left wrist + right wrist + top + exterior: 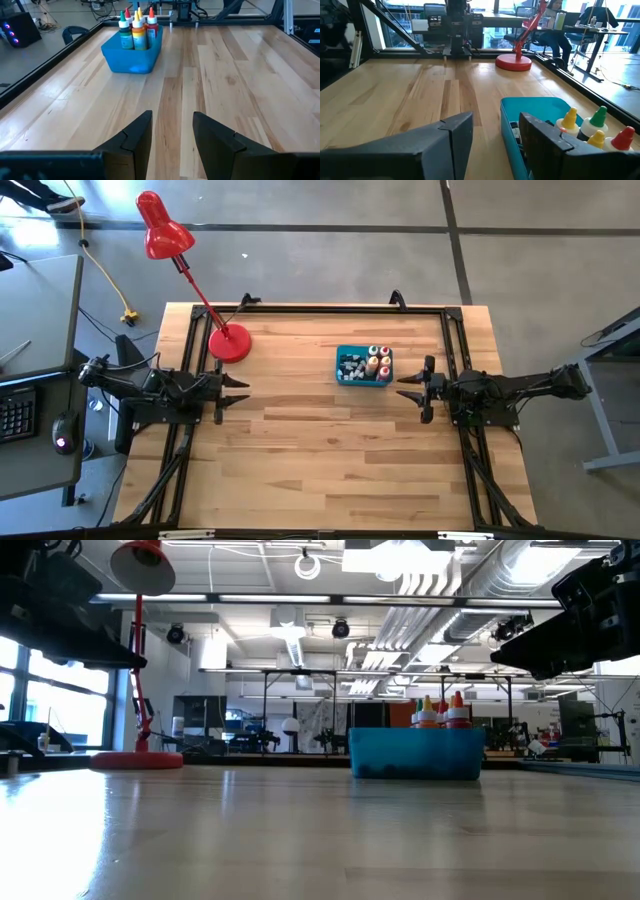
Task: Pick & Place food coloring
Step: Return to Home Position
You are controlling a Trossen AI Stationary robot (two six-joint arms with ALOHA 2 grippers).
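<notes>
The food coloring (372, 364) was found gathered inside the blue bin (339, 352), taller bottles upright and small ones lying low. The bin was set on the wooden surface (330, 460) toward its right side, just beside the right pincer (408, 388). Both pincers were noted moderately parted with nothing held, the left pincer (238, 392) placed well apart from the bin, near the base of the red lamp (229, 344).

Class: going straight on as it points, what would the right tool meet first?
Probably the left arm: it faces the right tool across the table, and the right tool is high enough to pass over the blue bin.
</notes>
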